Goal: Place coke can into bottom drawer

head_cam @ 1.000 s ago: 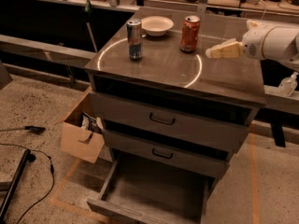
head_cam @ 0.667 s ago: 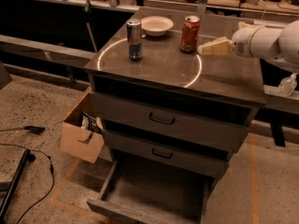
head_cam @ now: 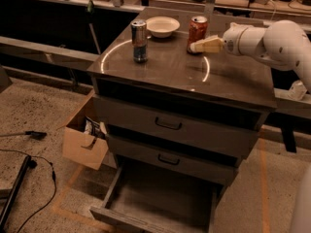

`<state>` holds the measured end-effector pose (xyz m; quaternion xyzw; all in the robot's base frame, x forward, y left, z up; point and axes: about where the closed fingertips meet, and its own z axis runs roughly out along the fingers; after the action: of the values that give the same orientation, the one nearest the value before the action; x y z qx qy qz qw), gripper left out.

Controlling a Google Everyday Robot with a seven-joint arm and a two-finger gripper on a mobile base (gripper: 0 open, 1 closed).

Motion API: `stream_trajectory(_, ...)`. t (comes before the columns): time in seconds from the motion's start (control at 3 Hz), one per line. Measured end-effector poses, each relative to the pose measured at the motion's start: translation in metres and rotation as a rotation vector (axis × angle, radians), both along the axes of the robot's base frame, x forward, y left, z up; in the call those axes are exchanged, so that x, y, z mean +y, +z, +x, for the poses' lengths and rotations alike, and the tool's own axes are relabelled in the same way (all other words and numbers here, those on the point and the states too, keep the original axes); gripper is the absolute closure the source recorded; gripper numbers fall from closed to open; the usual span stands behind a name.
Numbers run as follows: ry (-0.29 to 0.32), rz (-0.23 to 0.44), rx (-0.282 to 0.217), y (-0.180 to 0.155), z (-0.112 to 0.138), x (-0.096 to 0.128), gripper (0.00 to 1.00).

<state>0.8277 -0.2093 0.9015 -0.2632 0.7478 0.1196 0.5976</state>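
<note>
Found the coke can (head_cam: 198, 25) upright near the table's (head_cam: 223, 76) far edge, gripper (head_cam: 193, 46) at its right side, jaws open, bottom drawer (head_cam: 160, 198) open.

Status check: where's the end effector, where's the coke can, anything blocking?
Copy: end effector beside coke can, contact unclear. Can upright on cabinet top; bottom drawer open below. Off to the side, not blocking: silver can, bowl.

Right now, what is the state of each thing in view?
coke can: upright on cabinet top
gripper: at the coke can's side
bottom drawer: open, nothing visible inside
middle drawer: shut
top drawer: shut
silver can: upright
bowl: upright
cardboard box: open
</note>
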Motion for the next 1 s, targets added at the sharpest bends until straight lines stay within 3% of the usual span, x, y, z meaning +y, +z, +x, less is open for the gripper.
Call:
stream_trajectory(0.67, -0.007, 0.013, -0.032, -0.004, 0.041, 0.024, 0.00)
stream_trajectory(1.0, 0.001, 0.028, -0.035, -0.004, 0.050, 0.030, 0.12)
